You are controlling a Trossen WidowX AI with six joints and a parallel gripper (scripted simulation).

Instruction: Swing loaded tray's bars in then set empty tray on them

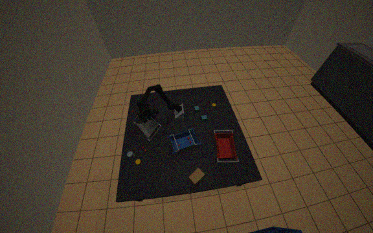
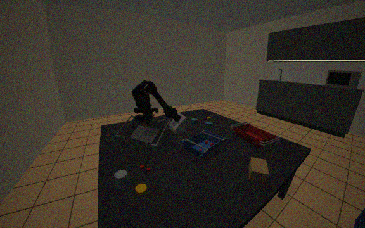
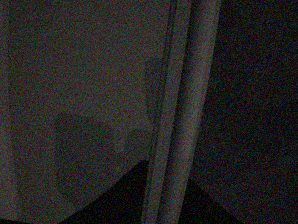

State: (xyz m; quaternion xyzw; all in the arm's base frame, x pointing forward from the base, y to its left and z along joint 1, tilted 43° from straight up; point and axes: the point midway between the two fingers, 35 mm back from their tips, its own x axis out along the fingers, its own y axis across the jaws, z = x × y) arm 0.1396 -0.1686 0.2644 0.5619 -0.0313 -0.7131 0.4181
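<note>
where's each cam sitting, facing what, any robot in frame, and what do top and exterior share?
top: high up, angled down at the table; whole arm.
exterior: beside the table, facing across it; whole arm.
wrist: at the gripper, facing a pale panel and bar; dark shapes at the bottom, likely fingers.
top/exterior share: arm, blue tray, red tray.
</note>
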